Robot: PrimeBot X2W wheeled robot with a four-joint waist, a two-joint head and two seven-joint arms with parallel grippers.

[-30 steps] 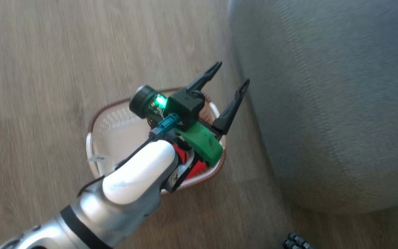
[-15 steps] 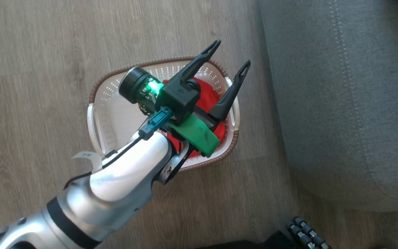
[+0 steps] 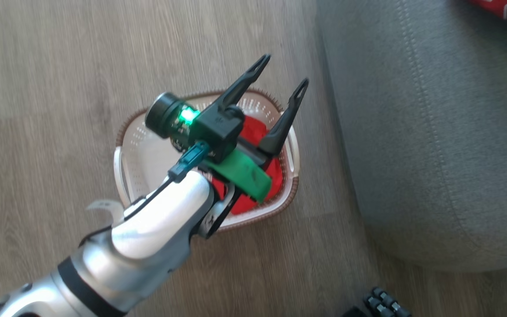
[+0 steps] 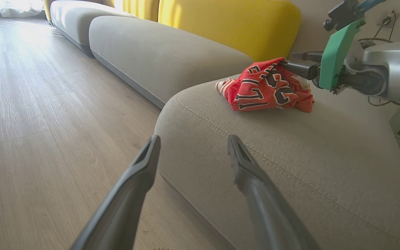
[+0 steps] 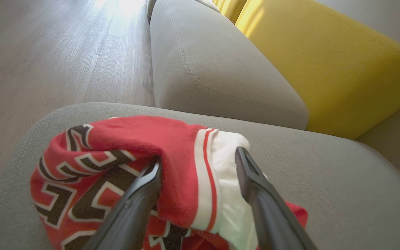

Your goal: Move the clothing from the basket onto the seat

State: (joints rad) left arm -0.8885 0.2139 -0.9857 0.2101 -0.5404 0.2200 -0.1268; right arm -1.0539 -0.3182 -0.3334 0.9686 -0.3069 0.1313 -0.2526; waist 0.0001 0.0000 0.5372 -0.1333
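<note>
The jersey lies crumpled on the seat, filling the lower left of the right wrist view. Its black-and-white lettering faces up and its white striped trim runs down the middle. In the head view a corner of it shows at the upper right edge, well apart from the basket.

The right gripper is open, its fingers spread wide. A fold of the jersey bulges between them and the left-hand finger is tucked against the cloth. Whether the cloth hangs from a finger or simply rests there cannot be told.

The shorts sit in the right half of the basket, partly hidden by the left arm. The basket stands on the wood floor at the centre of the head view, just beside the seat's rounded edge.

The left gripper hangs above the basket, open and holding nothing, its fingers pointing toward the upper right. In the left wrist view its fingers frame the seat's stitched seam.

Behind the seat are another grey cushion and a yellow backrest.
</note>
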